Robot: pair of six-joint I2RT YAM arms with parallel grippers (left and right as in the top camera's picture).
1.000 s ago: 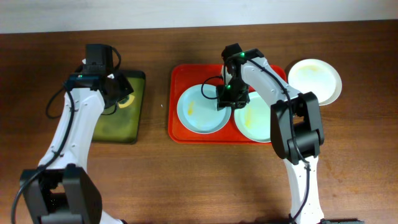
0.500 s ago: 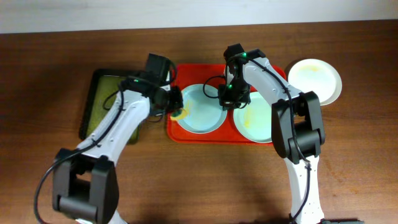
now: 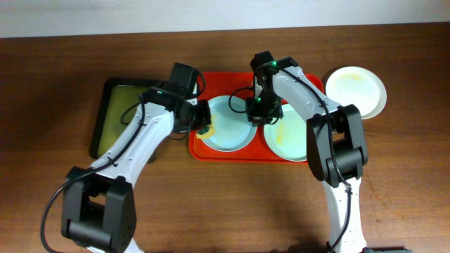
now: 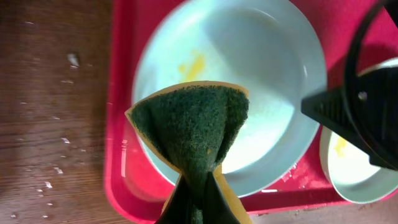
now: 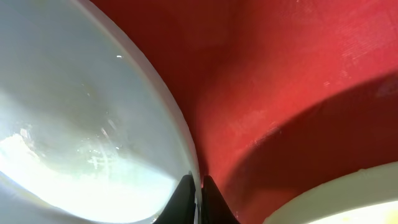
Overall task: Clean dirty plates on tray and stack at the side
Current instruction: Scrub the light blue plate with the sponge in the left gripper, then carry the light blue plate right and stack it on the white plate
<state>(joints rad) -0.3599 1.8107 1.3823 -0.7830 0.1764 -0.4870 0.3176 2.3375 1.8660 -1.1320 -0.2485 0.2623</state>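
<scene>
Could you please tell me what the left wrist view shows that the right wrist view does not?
Only the left wrist view shows the sponge pinched in the left gripper over the mint plate, the yellow smear on it, and water drops on the wooden table. Only the right wrist view shows how the right gripper pinches that plate's rim. Both show the mint plate, the red tray and part of the second plate.

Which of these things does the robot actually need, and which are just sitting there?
In the job:
red tray
left mint plate, rim held by right pincer
right mint plate
cream plate, beside the tray
green sponge, in left pincer
black tray with olive-green inside, where the sponge came from

Lying about:
nothing
</scene>
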